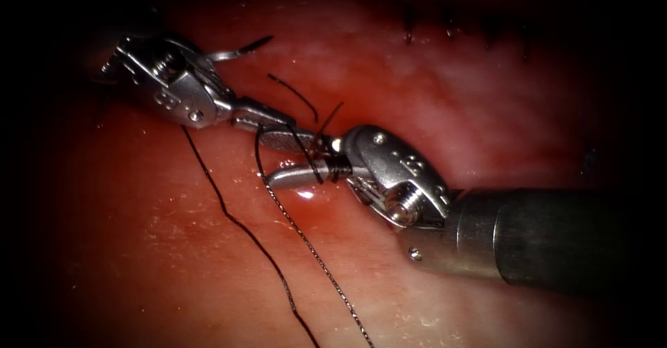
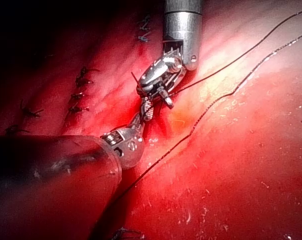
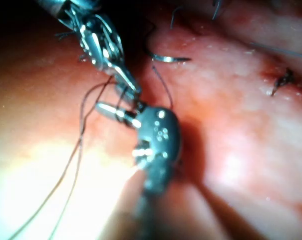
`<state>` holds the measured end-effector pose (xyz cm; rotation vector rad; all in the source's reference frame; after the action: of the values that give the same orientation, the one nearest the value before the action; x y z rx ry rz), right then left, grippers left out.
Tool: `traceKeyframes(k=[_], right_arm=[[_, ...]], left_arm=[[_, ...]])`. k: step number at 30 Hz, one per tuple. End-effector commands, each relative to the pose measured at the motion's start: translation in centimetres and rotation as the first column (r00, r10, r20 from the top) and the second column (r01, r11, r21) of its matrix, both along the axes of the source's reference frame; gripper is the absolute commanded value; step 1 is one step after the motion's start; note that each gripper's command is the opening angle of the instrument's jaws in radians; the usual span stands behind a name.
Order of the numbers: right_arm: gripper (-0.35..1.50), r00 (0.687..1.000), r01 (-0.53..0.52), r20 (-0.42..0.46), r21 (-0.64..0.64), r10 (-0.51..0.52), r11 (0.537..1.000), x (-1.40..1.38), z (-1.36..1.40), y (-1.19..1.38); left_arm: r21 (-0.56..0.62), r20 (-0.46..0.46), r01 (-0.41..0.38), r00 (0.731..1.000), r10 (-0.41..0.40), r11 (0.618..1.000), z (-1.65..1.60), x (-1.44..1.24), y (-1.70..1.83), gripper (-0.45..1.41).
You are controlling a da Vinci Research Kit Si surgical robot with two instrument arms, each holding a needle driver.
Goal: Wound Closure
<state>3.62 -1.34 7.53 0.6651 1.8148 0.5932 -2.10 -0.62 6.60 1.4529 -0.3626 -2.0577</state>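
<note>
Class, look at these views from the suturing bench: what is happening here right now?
Two needle drivers meet over the tissue. The right tool has its jaws open, with thread looped around them. The left tool reaches in with its jaws closed on the thread between the right tool's jaws. The curved needle lies free on the tissue behind the left tool, held by neither and not in the tissue. Finished stitches line the cut farther back.
</note>
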Motion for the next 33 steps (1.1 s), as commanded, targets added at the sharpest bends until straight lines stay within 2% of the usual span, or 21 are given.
traceKeyframes(k=[1,4,21,33], right_arm=[[0.36,1.0,-0.019,-0.003,0.01,0.019,1.0,0.09,0.06,0.01],[0.34,0.999,-0.046,-0.001,0.03,0.046,0.998,0.09,0.06,0.02],[0.34,0.999,-0.053,0.006,0.033,0.053,0.998,0.0,0.08,0.06],[0.31,0.994,-0.101,-0.027,0.088,0.104,0.991,-0.09,0.07,0.11]], left_arm=[[0.001,-0.004,0.005,1.0,-0.005,1.0,0.05,-0.08,-0.01,-0.45],[-0.005,-0.009,0.04,0.999,-0.04,0.999,0.03,-0.07,-0.03,-0.45],[-0.015,0.002,0.117,0.993,-0.117,0.993,-0.03,0.15,-0.06,-0.45],[-0.035,-0.001,0.198,0.98,-0.198,0.98,-0.03,0.26,-0.1,-0.45]])
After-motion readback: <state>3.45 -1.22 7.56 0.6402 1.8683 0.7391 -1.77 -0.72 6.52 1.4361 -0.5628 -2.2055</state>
